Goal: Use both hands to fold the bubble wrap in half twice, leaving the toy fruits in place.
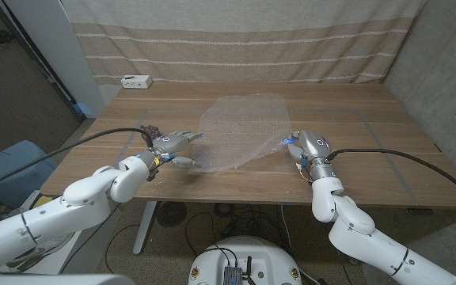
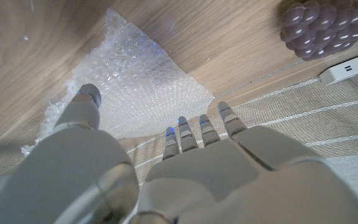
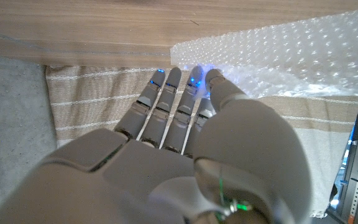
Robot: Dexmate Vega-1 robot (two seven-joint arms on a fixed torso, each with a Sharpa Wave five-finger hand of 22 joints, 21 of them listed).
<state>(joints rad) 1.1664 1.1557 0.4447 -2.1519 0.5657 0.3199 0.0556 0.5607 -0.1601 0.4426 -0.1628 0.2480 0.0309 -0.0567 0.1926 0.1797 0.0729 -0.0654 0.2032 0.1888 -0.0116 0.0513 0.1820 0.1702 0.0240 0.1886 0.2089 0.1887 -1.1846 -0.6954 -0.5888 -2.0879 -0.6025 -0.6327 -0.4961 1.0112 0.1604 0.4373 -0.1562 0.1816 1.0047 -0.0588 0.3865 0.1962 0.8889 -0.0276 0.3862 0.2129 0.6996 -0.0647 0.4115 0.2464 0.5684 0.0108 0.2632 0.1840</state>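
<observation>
On table, bubble wrap, hands flanking

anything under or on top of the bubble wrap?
Nothing sits on the bubble wrap. It is translucent, and through it only the wooden table shows. The purple toy grapes lie beside it, off the sheet, by the left hand. Under the crumpled near edge is unclear.

Wooden table, striped beige curtain behind at twelve o'clock, white power strip at eleven, blue bin at eight
</observation>
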